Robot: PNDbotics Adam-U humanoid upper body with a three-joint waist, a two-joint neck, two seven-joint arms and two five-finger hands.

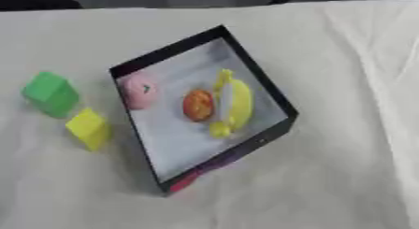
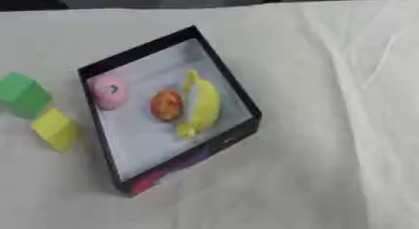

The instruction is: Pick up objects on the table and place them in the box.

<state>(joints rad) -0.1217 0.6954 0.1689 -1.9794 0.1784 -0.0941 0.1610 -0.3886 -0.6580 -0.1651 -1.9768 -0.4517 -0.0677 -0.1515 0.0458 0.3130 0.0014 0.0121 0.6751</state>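
One black-walled box sits askew on the white tablecloth, its near corner toward the camera, with a reddish-purple print along the near outer wall that is too blurred to read. Inside it lie three things on the pale floor: one yellow-and-white toy with knobbly ends, one orange round fruit touching it on its left, and one pink round object against the left wall. Outside, left of the box, stand two blocks: one yellow block nearer, one green block just beyond it. In the right eye view the green block is cut off by the left edge; the left eye view shows it whole. Neither robot hand appears in either view, so their state cannot be told.
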